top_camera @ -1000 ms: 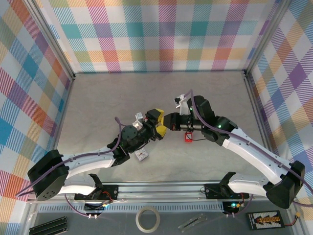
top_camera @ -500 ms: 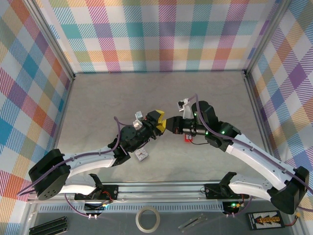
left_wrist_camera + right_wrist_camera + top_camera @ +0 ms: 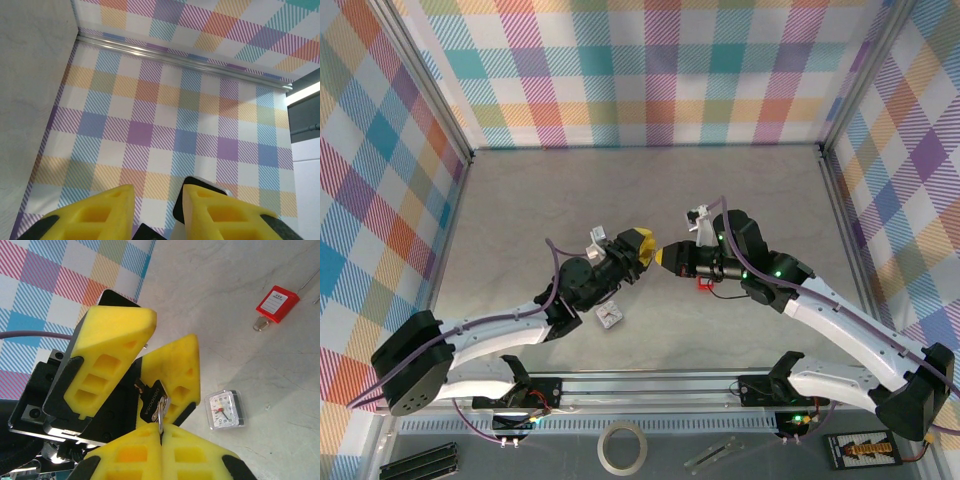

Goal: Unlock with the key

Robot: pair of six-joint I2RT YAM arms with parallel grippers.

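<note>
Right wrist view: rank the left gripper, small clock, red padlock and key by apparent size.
1. left gripper: largest, though close to the camera.
2. small clock: clearly smaller.
3. red padlock and key: look alike, unranked; the key is far nearer.

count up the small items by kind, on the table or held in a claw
key: 1
red padlock: 1
small clock: 1
total: 3
</note>
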